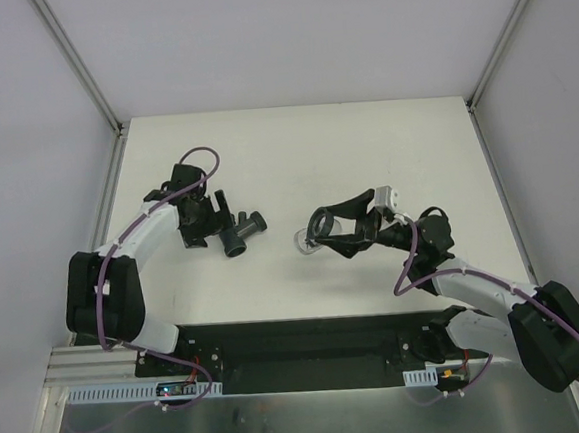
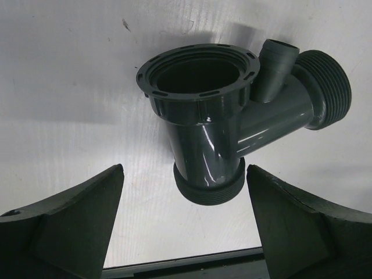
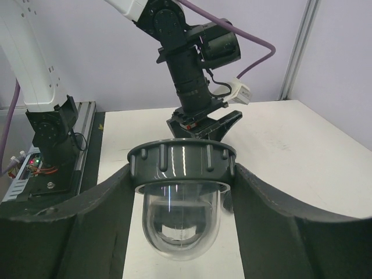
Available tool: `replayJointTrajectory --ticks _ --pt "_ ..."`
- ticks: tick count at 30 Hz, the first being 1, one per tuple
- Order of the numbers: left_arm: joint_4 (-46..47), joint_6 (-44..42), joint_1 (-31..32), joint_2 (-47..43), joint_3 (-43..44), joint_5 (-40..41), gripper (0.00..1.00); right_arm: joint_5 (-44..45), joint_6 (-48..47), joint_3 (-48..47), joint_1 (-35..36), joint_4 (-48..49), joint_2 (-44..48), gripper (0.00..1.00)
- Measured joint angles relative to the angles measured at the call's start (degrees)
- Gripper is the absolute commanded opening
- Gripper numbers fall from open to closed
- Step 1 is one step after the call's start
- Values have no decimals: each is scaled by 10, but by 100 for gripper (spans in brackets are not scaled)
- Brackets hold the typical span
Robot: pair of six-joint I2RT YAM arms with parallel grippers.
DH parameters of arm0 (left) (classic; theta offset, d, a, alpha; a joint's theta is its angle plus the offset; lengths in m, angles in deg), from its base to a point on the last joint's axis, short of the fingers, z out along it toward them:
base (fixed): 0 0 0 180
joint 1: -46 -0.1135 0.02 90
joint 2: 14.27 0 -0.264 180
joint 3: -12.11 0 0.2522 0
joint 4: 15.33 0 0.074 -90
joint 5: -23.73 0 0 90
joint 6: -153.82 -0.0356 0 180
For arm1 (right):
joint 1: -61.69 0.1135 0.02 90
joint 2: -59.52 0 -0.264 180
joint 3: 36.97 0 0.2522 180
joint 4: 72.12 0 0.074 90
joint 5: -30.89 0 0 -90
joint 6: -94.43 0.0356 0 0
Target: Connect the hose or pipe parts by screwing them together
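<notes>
The dark grey branched pipe fitting (image 2: 215, 133) lies on the white table (image 1: 295, 156), with a wide ribbed socket, two threaded ends and a small side spout. My left gripper (image 2: 185, 226) is open; its fingers (image 2: 81, 215) flank the fitting's near threaded end without touching it. In the top view the fitting (image 1: 242, 230) sits just right of the left gripper (image 1: 220, 220). My right gripper (image 3: 182, 174) is shut on the grey ribbed ring of the clear dome-shaped connector (image 3: 180, 226), held above the table. Seen from above, this connector (image 1: 306, 240) is at the right gripper (image 1: 317, 232), right of the fitting.
White walls with metal posts enclose the table on three sides. A black base rail (image 1: 300, 351) runs along the near edge between the arm bases. The left arm (image 3: 192, 75) stands ahead in the right wrist view.
</notes>
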Motion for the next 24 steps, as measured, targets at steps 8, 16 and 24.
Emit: replayJointTrajectory --ticks 8,16,24 --pt "25 15 0 34 -15 -22 81 0 -6 1 0 0 5 24" --pt "50 19 1 53 -15 -44 91 -1 -21 1 0 -2 20 24" --pt "59 55 1 31 -19 -43 88 -1 -29 1 0 -16 37 24"
